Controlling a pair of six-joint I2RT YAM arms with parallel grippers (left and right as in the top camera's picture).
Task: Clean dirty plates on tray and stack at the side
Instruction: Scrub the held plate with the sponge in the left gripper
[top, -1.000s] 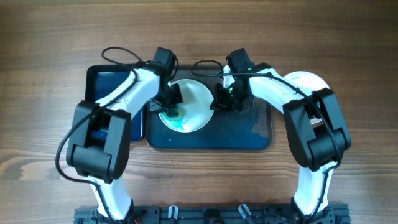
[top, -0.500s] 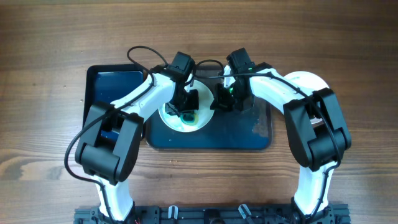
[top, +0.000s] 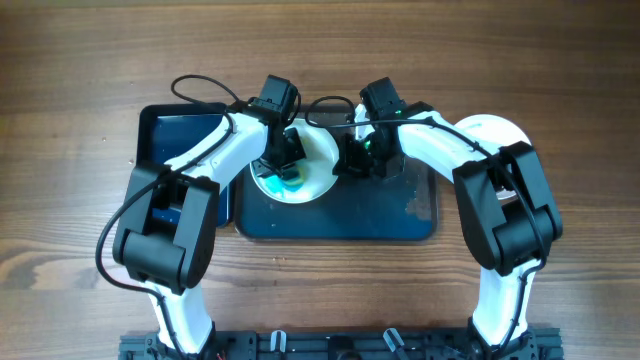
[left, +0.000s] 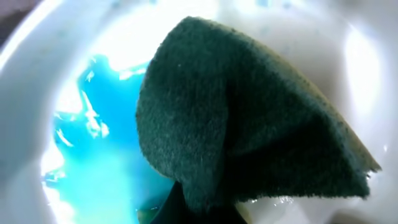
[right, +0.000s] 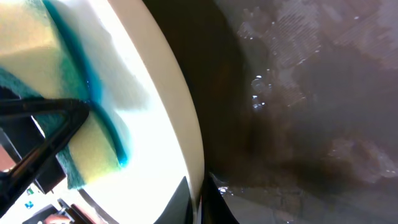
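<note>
Sponge (left: 249, 124) was what your left hand (top: 288, 168) had clenched, its green scouring face folded and turned up over the white plate (top: 318, 148), beside a pool of bright blue liquid (left: 93, 149) on the plate's floor. Your right hand (top: 343, 163) was closed on that plate's right rim, a finger on either side, and the plate sat over the left half of the dark tray (top: 400, 215). That tray lay on the wooden worktop (top: 560, 80), with a dark tub (top: 170, 130) just beside its left end.
</note>
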